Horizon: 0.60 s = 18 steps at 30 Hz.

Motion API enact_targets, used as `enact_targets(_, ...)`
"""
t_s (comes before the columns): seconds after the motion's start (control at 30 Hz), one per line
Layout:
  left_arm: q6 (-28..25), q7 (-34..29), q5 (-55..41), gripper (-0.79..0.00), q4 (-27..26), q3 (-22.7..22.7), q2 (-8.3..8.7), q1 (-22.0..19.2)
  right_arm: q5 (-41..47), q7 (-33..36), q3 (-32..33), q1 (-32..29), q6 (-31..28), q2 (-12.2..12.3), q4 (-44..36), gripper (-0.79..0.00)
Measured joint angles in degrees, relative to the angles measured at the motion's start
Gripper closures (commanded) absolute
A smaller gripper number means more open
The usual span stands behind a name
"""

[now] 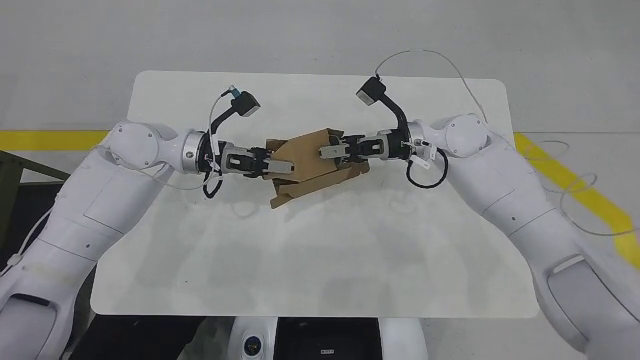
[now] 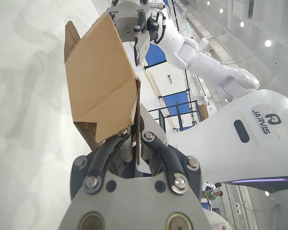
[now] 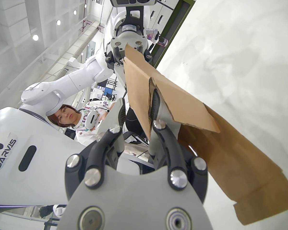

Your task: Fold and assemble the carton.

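Carton [image 1: 310,163] is held over the bench [image 1: 200,260] centre. Left fingers [image 2: 147,126] clamp its 9 o'clock edge; right fingers [image 3: 157,101], open, straddle the 3 o'clock wall. Best to close them first, then pull the panels square.

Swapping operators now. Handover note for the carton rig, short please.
Left end effector: shut on one end of the brown cardboard carton.
Right end effector: open, fingers straddling a panel edge at the opposite end.
Carton: between both arms over the white table, partly opened, flaps loose.
Done: gripped, partly opened.
Left: square it up, fold flaps shut.
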Motion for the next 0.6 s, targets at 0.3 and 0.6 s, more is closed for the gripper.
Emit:
enact_targets(0.3, -0.4, 0.4, -0.7, 0.000, 0.0, 1.6, 0.37, -0.5, 0.7, -0.3, -1.3, 0.6, -0.3, -0.2, -0.1, -0.129)
enact_targets(0.6, -0.8, 0.9, -1.2, 0.000, 0.1, 2.7, 0.71, -1.1, 1.2, -0.1, -2.5, 1.1, -0.1, -0.3, 0.0, 0.000)
